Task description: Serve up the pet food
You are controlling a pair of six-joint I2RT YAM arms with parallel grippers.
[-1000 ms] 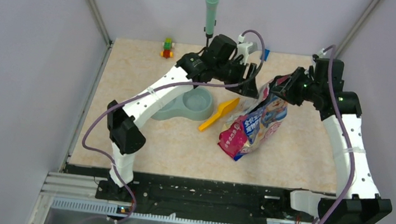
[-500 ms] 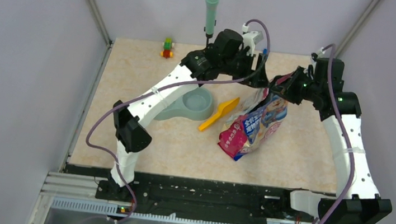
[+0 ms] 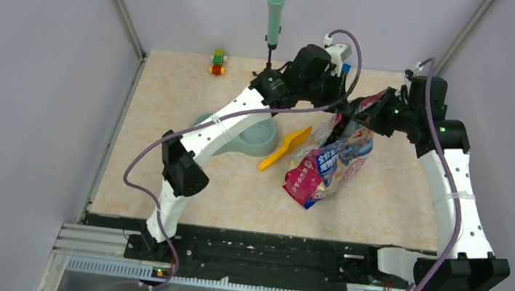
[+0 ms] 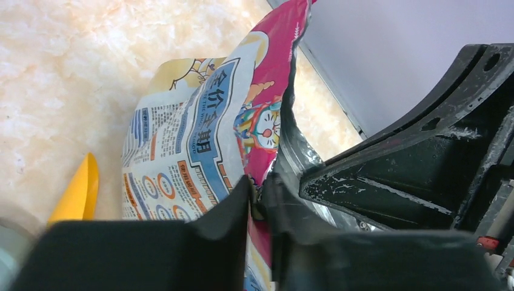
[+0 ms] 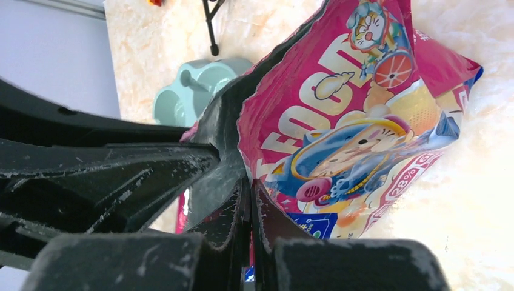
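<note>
The pink-blue cat food bag stands tilted at the table's right centre, its silver-lined mouth spread apart at the top. My right gripper is shut on the mouth's right edge, and the fingertips pinch the foil flat. My left gripper has come in from the left. Its fingers are closed on the mouth's other edge, with the pink film between them. The printed back of the bag fills the left wrist view. The pet food is hidden inside the bag.
An orange-yellow scoop lies just left of the bag, beside a pale green bowl. A green brush on a stand and small coloured blocks sit at the back edge. Grey walls close in on three sides.
My left gripper has shifted a little right at the bag's mouth and closed on its edge. The right gripper has closed and stayed on the bag.
</note>
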